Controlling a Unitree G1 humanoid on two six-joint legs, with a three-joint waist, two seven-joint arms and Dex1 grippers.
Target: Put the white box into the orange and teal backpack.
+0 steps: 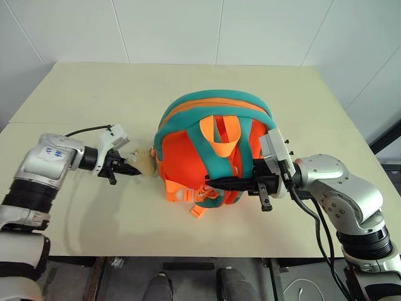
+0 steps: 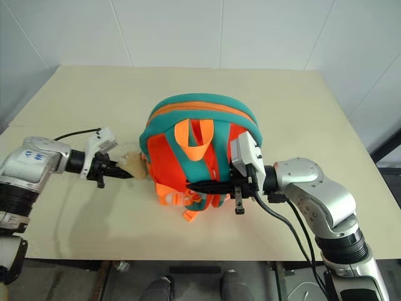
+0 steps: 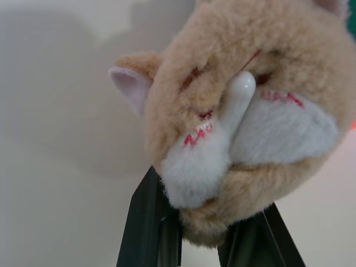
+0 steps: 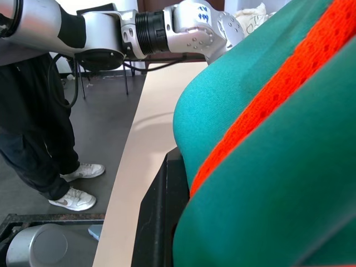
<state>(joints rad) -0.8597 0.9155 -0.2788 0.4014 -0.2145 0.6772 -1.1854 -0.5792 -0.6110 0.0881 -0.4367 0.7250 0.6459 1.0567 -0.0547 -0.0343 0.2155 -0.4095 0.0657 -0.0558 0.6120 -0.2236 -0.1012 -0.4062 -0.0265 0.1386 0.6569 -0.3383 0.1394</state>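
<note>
backpack spot: the orange and teal backpack (image 1: pixel 213 147) is sat roughly mid-table (image 1: pixel 94 94), standing up with its strap side turned toward the robot, long axis running from the near edge up toward the far one.

white box: not made out anywhere on the table, so whether it's already inside can't be told. The bag looks rounded and full, which could be read as the box being in, but that's a guess.

key relation: the bag is flanked by both arms, left gripper (image 1: pixel 128 168) at its left side, right gripper (image 1: pixel 235 183) reaching across its front. The right one is nearer, pressed up against the bag.

left claw: nearly closed, the tan plush toy (image 1: pixel 145 162) is pinched between the black fingers (image 3: pixel 161 233), as the left wrist view shows. The toy hangs at the bag's lower left corner.

right claw: closed down, fingers level and pointed left, apparently clamped on a teal strap (image 1: pixel 241 166); teal fabric is jammed right against the finger in the right wrist view.

count: one backpack, one plush toy, two grippers, zero boxes visible.

bystander: a person's legs (image 4: pixel 50 150) are seen beside the table.
</note>
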